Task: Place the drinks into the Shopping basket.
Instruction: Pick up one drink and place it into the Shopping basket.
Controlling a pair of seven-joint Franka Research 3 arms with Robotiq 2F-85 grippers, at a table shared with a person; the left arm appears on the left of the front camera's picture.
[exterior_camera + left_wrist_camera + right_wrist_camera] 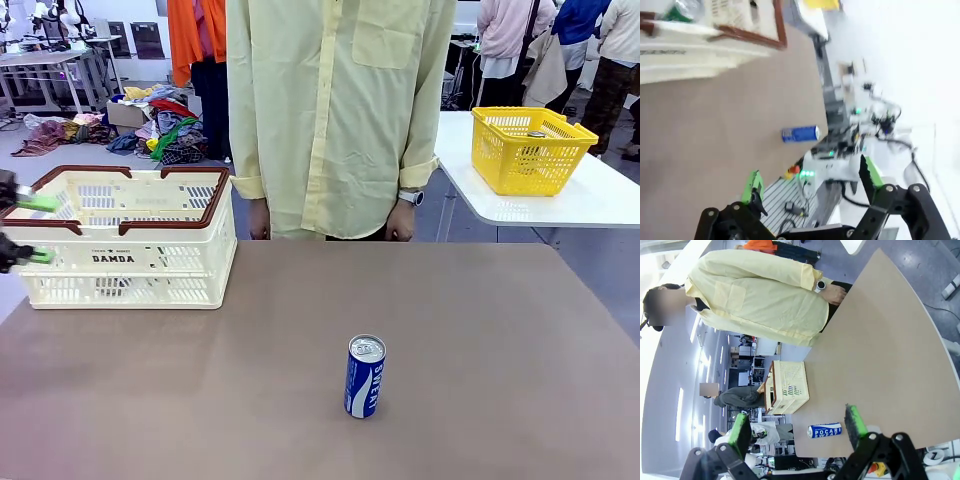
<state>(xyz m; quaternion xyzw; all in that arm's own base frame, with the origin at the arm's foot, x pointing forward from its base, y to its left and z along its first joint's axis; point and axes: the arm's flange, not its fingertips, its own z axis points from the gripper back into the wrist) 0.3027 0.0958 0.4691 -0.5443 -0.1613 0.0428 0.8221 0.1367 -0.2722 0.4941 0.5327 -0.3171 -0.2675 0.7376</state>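
A blue drink can (365, 376) with white lettering stands upright in the middle of the brown table, toward the near side. It also appears in both wrist views as the blue can (800, 134) (825, 430). The cream Shopping basket (125, 250) with a reddish-brown rim sits at the far left. My left gripper (40, 230) hovers open at the basket's left end, with nothing between its green pads. In the left wrist view, a blurred green and silver shape (682, 11) lies inside the basket (700, 40). My right gripper (797, 427) is open and empty, well away from the can.
A person in a pale yellow shirt (340, 110) stands at the far edge, hands hanging by the table. A yellow mesh basket (530, 148) sits on a separate white table at the back right. Bare tabletop (480, 330) surrounds the can.
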